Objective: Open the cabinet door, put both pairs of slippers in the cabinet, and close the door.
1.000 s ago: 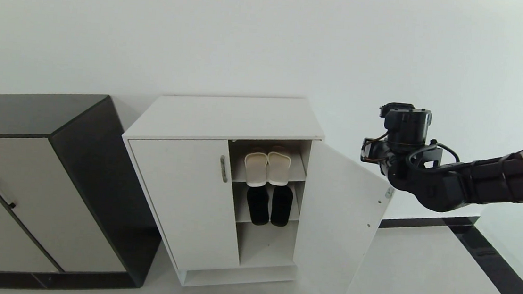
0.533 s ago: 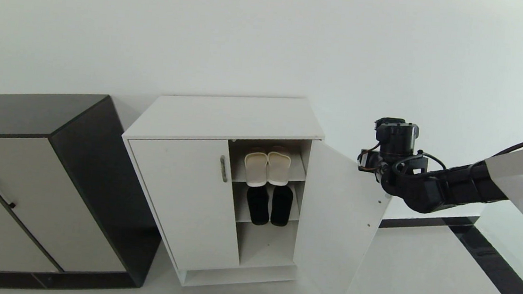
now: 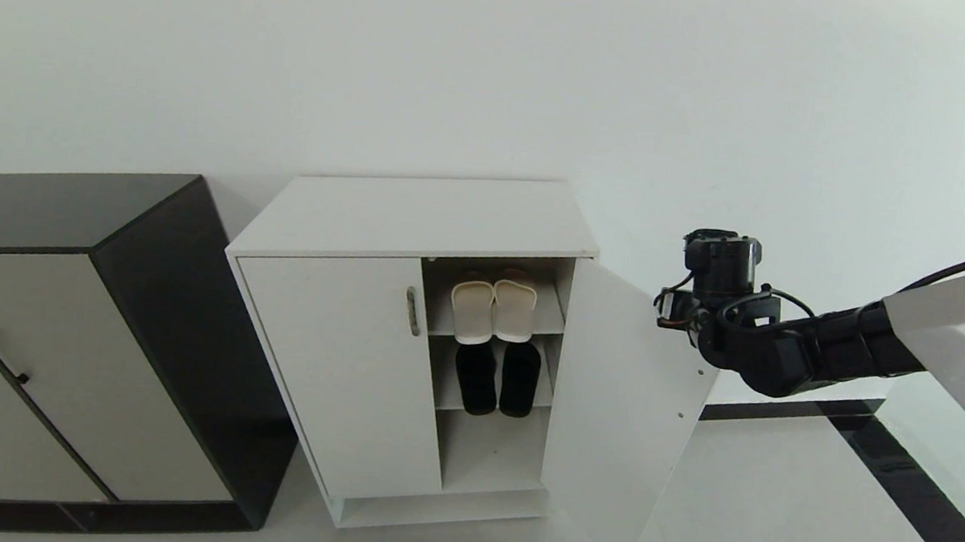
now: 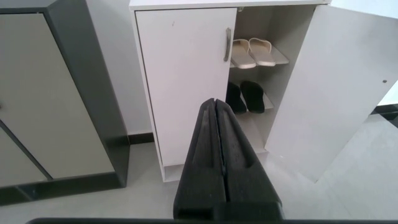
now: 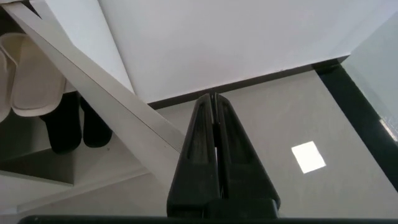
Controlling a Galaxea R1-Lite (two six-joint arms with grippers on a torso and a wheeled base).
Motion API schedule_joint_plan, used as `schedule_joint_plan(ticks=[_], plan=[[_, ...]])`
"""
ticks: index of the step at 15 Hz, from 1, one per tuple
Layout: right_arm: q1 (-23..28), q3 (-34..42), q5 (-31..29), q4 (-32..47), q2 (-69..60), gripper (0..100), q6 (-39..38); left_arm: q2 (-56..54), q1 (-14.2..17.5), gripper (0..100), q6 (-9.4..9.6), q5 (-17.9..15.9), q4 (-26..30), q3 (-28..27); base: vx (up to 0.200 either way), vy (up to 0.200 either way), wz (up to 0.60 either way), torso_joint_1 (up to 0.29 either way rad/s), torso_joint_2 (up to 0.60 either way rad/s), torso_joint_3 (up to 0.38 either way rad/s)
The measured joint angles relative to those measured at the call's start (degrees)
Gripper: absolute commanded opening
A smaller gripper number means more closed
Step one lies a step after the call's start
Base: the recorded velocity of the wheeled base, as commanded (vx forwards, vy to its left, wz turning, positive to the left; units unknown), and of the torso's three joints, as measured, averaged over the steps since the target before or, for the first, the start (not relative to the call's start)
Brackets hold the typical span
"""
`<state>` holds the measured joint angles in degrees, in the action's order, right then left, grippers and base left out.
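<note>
- The left gripper (image 4: 215, 107) is hanging with its fingers pressed together, holding nothing. The dark cabinet (image 4: 74, 93) is standing ahead to its left, and the white cabinet (image 4: 186, 81) straight ahead, close together.
- Cream slippers (image 3: 492, 307) are lying on the top shelf and black slippers (image 3: 497, 379) on the shelf below.
- The open door (image 3: 625, 388) is standing wide. The right gripper (image 5: 214, 99), fingers together and empty, is hovering just beside the door's outer edge, with bare floor (image 5: 298, 112) open beyond.

Cream slippers (image 3: 492, 309), black slippers (image 3: 497, 377), white cabinet (image 3: 418, 213)

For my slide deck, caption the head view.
White slippers and black slippers shelved in cabinet; right gripper by open door.
</note>
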<state>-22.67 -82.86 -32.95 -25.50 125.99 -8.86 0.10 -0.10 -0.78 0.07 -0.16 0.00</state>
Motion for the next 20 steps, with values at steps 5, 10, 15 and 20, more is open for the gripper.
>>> schedule_joint_plan(ticks=[5, 10, 15, 20], plan=[[0.0, 0.0, 0.1, 1.6, 0.0, 0, -0.1, 0.0, 0.0, 0, 0.0, 0.0, 0.0, 0.0, 0.0, 0.0, 0.0, 0.0, 0.0, 0.0], [-0.1, 0.0, 0.1, 3.7, 0.0, 0, -0.6, 0.0, 0.0, 0, -0.09, 0.0, 0.0, 0.0, 0.0, 0.0, 0.0, 0.0, 0.0, 0.0], [-1.7, 1.7, 0.1, 4.5, -1.1, 0, -1.0, 0.0, 0.0, 0, -0.09, 0.0, 0.0, 0.0, 0.0, 0.0, 0.0, 0.0, 0.0, 0.0], [-9.5, 7.6, 0.0, 4.3, -6.2, 0, -2.5, 0.0, 0.0, 0, -0.09, 0.0, 0.0, 0.0, 0.0, 0.0, 0.0, 0.0, 0.0, 0.0]])
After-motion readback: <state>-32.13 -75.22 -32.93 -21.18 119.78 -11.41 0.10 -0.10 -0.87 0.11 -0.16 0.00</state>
